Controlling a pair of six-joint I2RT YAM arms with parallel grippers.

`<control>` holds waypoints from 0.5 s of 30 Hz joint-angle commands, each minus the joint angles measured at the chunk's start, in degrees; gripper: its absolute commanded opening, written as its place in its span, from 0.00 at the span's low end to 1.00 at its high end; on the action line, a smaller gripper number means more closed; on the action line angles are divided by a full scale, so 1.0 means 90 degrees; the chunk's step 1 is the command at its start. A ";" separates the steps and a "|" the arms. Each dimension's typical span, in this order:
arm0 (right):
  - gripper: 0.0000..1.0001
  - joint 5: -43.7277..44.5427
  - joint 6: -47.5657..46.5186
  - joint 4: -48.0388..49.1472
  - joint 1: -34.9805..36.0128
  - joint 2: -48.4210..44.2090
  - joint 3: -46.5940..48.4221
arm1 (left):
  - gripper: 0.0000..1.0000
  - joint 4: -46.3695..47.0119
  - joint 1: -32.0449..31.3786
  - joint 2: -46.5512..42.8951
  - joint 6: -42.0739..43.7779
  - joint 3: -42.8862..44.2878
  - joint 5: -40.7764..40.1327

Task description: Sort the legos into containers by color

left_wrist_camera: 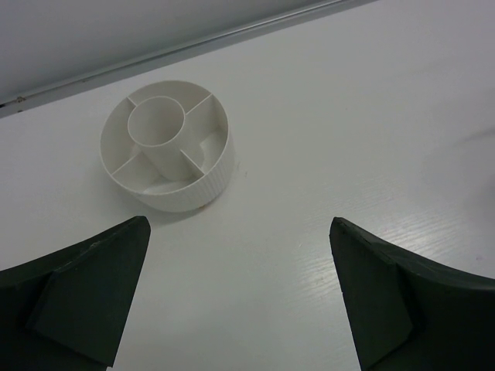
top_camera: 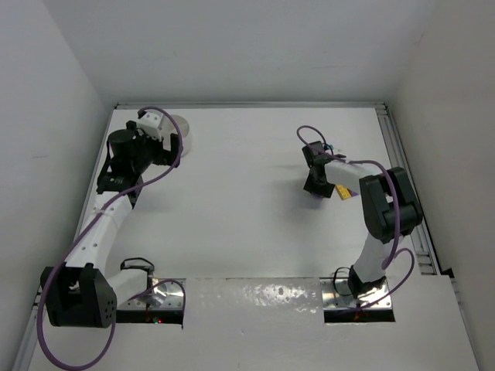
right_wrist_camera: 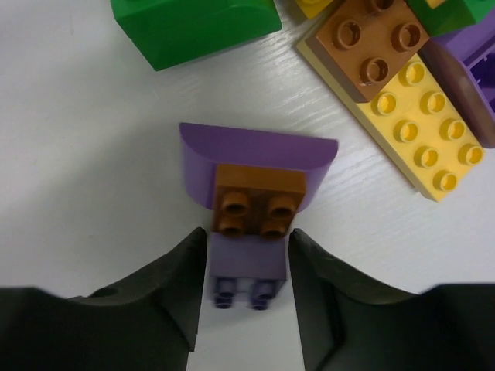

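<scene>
My right gripper [right_wrist_camera: 247, 267] is down on the table, with both fingers pressed against the sides of a small purple brick [right_wrist_camera: 247, 259]. That brick is joined to an orange brick [right_wrist_camera: 259, 201], which sits on a curved purple piece [right_wrist_camera: 255, 151]. Beyond them lie a green brick [right_wrist_camera: 193, 23], a long yellow brick [right_wrist_camera: 418, 131] with an orange-brown brick [right_wrist_camera: 367, 46] on it, and another purple brick [right_wrist_camera: 472, 77]. The white divided bowl [left_wrist_camera: 166, 144] stands at the back left and no bricks show in its compartments. My left gripper [left_wrist_camera: 240, 255] hovers open just in front of it, holding nothing.
A metal rail [top_camera: 402, 178] runs along the table's right edge, close to the brick pile [top_camera: 340, 192]. White walls close in the back and both sides. The bowl [top_camera: 184, 131] sits near the back-left corner, partly behind the left arm.
</scene>
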 commanded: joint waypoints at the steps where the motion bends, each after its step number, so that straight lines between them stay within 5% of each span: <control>1: 0.45 0.0169 -0.0005 0.0209 -0.0086 0.0050 0.0170 | 1.00 0.0238 -0.0060 -0.0125 -0.0065 0.0074 0.0120; 8: 0.00 -0.0016 -0.0668 0.0335 -0.0096 -0.0194 -0.0065 | 0.91 0.0345 -0.0060 -0.0310 0.0423 -0.0159 0.0880; 11: 0.00 -0.0803 -0.1351 0.0530 -0.0077 -0.0555 -0.0221 | 0.85 0.0346 -0.0060 -0.0428 0.0979 -0.0326 0.1748; 15: 0.00 -0.2364 -0.2299 0.0628 0.0274 -0.1111 -0.0095 | 0.91 0.0073 -0.0060 -0.0477 0.2353 -0.0404 0.3086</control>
